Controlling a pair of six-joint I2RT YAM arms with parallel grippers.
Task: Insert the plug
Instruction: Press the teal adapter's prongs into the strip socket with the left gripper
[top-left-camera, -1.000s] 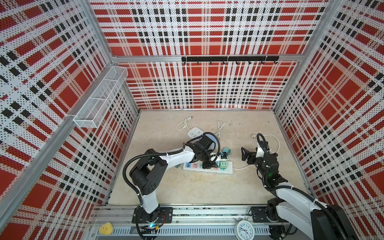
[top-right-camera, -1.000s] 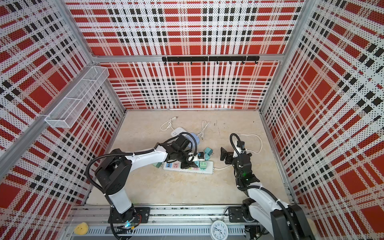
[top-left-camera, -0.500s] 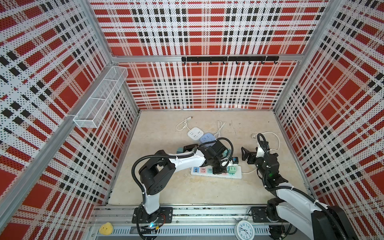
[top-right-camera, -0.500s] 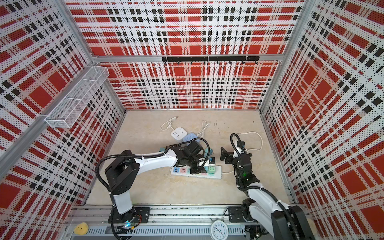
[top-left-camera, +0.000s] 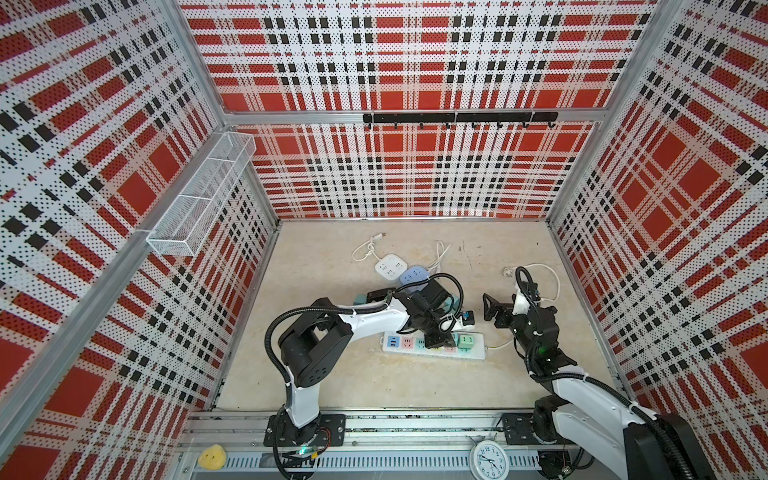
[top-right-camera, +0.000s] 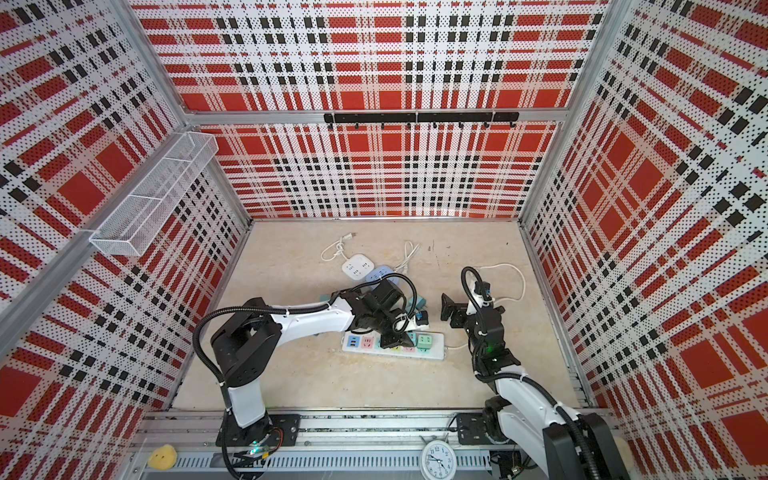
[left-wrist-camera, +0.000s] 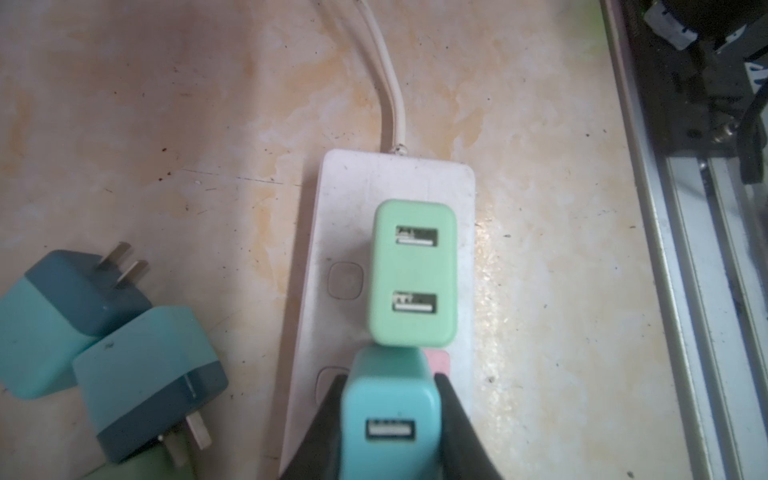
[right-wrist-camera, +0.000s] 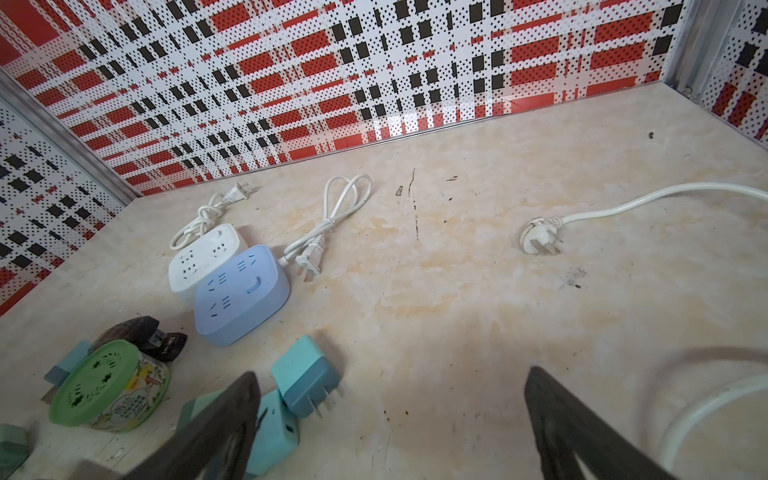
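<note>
1. Both top views.
   - My left gripper (top-left-camera: 439, 337) is down on the white power strip (top-left-camera: 478, 353), which lies flat on the surface (top-left-camera: 374, 390).
   - My wrist covers the jaws here, so the teal plug is mostly hidden.
   - My right gripper (top-left-camera: 491, 308) hangs near the strip's cord end and clear of the strip. Its jaws are spread wide with nothing between them.

2. Left wrist view.
   - My left gripper (left-wrist-camera: 390, 380) is clamped on the teal plug (left-wrist-camera: 390, 415). One black finger (left-wrist-camera: 326, 428) presses against each side of its body.
   - The plug's single USB port faces the camera.
   - The plug stands over the power strip at the socket with the pink face (left-wrist-camera: 439, 361).
   - The plug's far edge meets the mint charger (left-wrist-camera: 413, 274), which is seated in the neighbouring socket on the side of the cord (left-wrist-camera: 388, 83).
   - I cannot tell whether the plug's pins are in the socket, because the body hides them.
   - Two loose chargers (left-wrist-camera: 58, 324) lie on the surface beside the strip, touching each other, with their pins exposed.

3. Right wrist view.
   - My right gripper (right-wrist-camera: 390, 372) has its jaws fully apart and grips nothing. Teal chargers beside the left finger and bare surface show between the fingers.
   - Ahead, a blue socket cube (right-wrist-camera: 243, 295) touches a white socket cube (right-wrist-camera: 203, 257).
   - A green-lidded tin (right-wrist-camera: 110, 382) sits near them.
   - A white three-pin plug (right-wrist-camera: 538, 241) lies on its cord, well apart from them.
</note>
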